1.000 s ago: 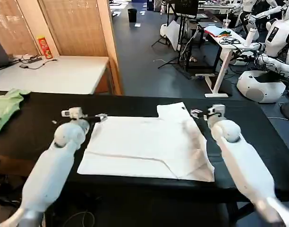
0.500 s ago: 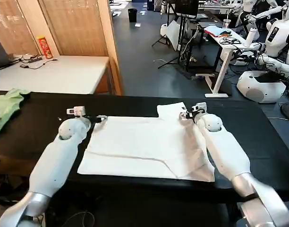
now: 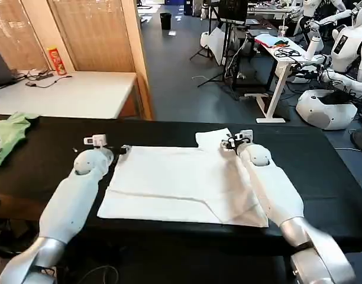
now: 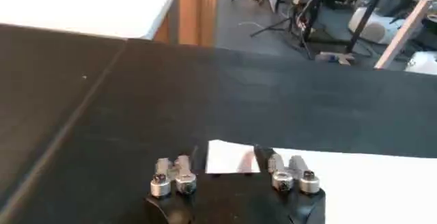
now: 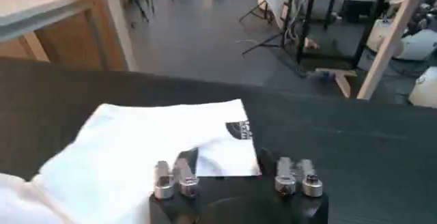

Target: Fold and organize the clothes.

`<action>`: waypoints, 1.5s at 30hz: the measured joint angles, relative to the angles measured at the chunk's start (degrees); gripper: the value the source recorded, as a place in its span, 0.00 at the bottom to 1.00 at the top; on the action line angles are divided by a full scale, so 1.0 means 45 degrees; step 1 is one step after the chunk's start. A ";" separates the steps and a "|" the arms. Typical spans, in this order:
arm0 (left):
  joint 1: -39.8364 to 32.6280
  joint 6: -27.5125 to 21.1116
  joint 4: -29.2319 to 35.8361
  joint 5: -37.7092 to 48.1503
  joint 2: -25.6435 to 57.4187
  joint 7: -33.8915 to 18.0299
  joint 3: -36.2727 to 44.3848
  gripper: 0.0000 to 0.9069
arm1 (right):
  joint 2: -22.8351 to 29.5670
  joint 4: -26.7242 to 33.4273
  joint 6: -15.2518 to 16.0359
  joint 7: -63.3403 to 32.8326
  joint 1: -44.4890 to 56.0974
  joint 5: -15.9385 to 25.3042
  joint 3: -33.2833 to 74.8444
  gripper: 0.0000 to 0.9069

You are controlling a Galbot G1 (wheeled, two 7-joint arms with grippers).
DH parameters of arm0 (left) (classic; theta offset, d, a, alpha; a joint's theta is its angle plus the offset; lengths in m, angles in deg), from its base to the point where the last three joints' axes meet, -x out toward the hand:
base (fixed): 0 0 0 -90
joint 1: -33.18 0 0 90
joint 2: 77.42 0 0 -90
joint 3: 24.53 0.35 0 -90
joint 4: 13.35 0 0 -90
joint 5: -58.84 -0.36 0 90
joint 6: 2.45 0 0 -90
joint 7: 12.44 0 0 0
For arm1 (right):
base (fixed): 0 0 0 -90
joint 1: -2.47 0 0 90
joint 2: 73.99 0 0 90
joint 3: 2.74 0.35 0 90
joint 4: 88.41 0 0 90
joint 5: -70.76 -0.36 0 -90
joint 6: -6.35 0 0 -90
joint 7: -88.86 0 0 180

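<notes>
The white T-shirt [image 3: 181, 180] lies flat on the black table [image 3: 311, 160], with a diagonal fold line near its front right and one sleeve sticking out at the far right. My left gripper [image 3: 123, 149] is at the shirt's far left corner. In the left wrist view that gripper [image 4: 229, 160] is open, its fingers either side of the white corner [image 4: 232, 158]. My right gripper [image 3: 228, 142] is at the sleeve. In the right wrist view it [image 5: 229, 162] is open over the sleeve's edge [image 5: 225, 150], next to a small black print [image 5: 239, 129].
A light green garment [image 3: 9, 133] lies at the table's far left end. Behind stands a white table [image 3: 80, 92] with a red can [image 3: 54, 58] and cables. Other robots [image 3: 341, 65] and desks fill the room at the back right.
My right gripper has swung in from beside the shirt's right edge to the sleeve at the far right corner. The left gripper has stayed at the far left corner.
</notes>
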 joint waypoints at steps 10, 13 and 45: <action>0.0056 0.0295 0.0093 -0.0150 -0.0097 0.0452 -0.0098 0.14 | -0.0365 -0.0549 -0.0469 -0.0030 0.0458 0.0054 0.0318 0.04; 0.0163 0.0275 0.0365 -0.0122 -0.0021 0.0416 -0.0183 0.14 | -0.0563 -0.0951 -0.0735 -0.0050 0.0641 0.0057 0.0353 0.04; 0.7416 -0.0793 1.0632 0.1685 0.3117 -0.0699 -0.3481 0.14 | -0.5202 -1.2896 0.1894 -0.1184 0.8376 -0.1515 0.2924 0.04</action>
